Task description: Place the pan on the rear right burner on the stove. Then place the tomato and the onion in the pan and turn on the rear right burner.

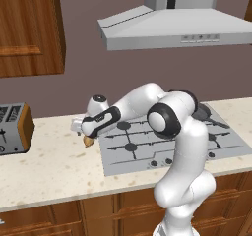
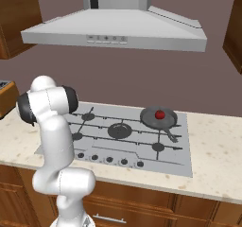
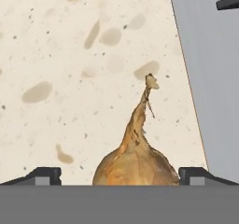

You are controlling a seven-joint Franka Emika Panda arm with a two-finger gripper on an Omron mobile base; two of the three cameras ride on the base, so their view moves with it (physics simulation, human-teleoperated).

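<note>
Arm reaches down and to the left of the stove (image 1: 172, 142), hand low over the speckled beige worktop (image 1: 54, 166). Jaws (image 3: 119, 174) are spread wide, nothing grasped: in hand view one dark fingertip (image 3: 42, 175) sits on each side of the onion (image 3: 136, 160), w/ a visible gap only between the left tip and the bulb. Onion lies on the worktop just beside the stove's left edge, its thin dry stem pointing away from the hand. In left base view the onion (image 1: 88, 141) peeks out as a tan bit under the hand, close to the middle of the cooktop's left edge; contact w/ the hand can't be told from there.

Pan (image 2: 159, 117) sits on the rear right burner, handle running toward the front right across the grate bars. Burner itself is hidden under the pan. Tomato (image 2: 160, 113) is inside the pan, roughly mid-pan, small and red. In left base view the pan (image 1: 203, 113) is mostly hidden behind the arm's elbow, only part of the rim and handle show.

Stove knobs (image 2: 109, 160) line the front edge; their setting is too small to tell. Larger double-ring burner (image 2: 120, 130) in the middle is bare.

Range hood (image 2: 113, 30) hangs above the stove. Toaster (image 1: 14, 128) stands on the worktop well to the left, apart from the onion. Wood cabinet (image 1: 29, 28) upper left, drawers below the worktop.
</note>
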